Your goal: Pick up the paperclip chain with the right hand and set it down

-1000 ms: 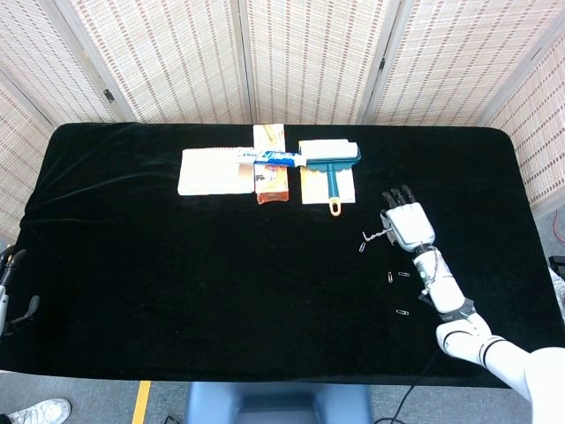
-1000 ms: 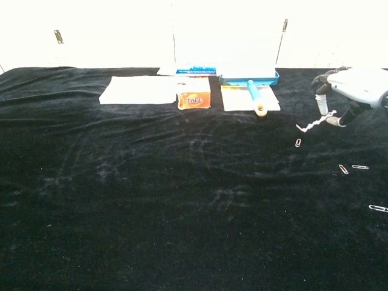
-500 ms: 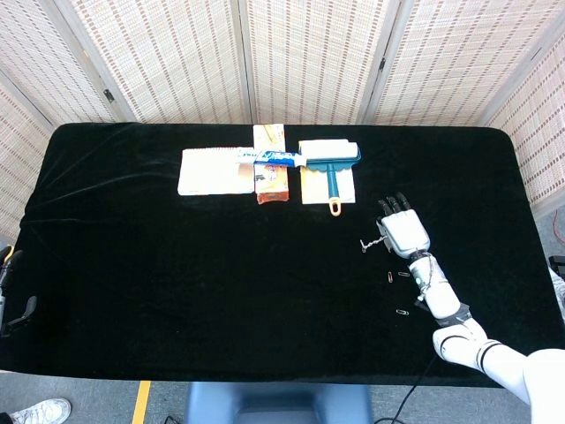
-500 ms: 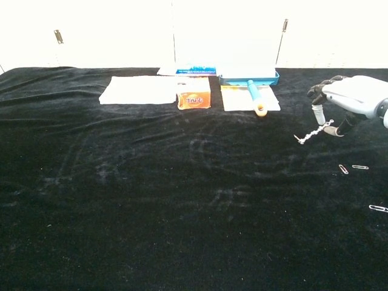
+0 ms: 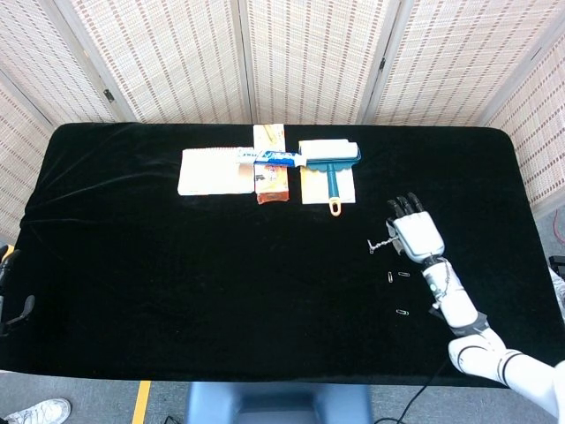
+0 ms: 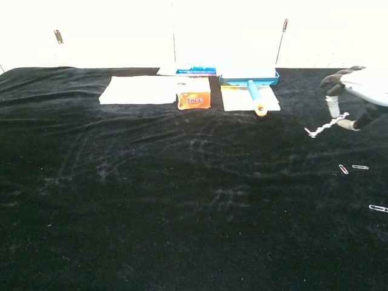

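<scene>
Head view first: the right hand (image 5: 415,235) is sitting over the right side of the table (image 5: 132,256), fingers pointing toward the far edge, and it's pinching the chain (image 5: 380,243) by one end. The rest of the chain is sticking out to the left of the hand, off the cloth as far as I can tell. Compared with half a second ago the hand is drifting a bit to the right and slightly toward the near edge, and the chain is going along with it. Two loose clips (image 5: 398,276) are lying just below the hand, and another clip (image 5: 403,313) is sitting nearer the front edge; none of them have budged. Up at the back, the brush (image 5: 331,168), the orange box (image 5: 272,187) and the white pad (image 5: 212,170) are all staying put too. The left hand (image 5: 11,291) is only just peeking in at the left edge, way too little of it to say how the fingers are set.

Chest view: the right hand (image 6: 357,91) is now half cut off by the right edge, further right and higher than before. It's holding the chain (image 6: 326,125) between thumb and finger, and the chain is hanging out diagonally, low end to the left, above the cloth. The clips (image 6: 351,168) are lying below it.
</scene>
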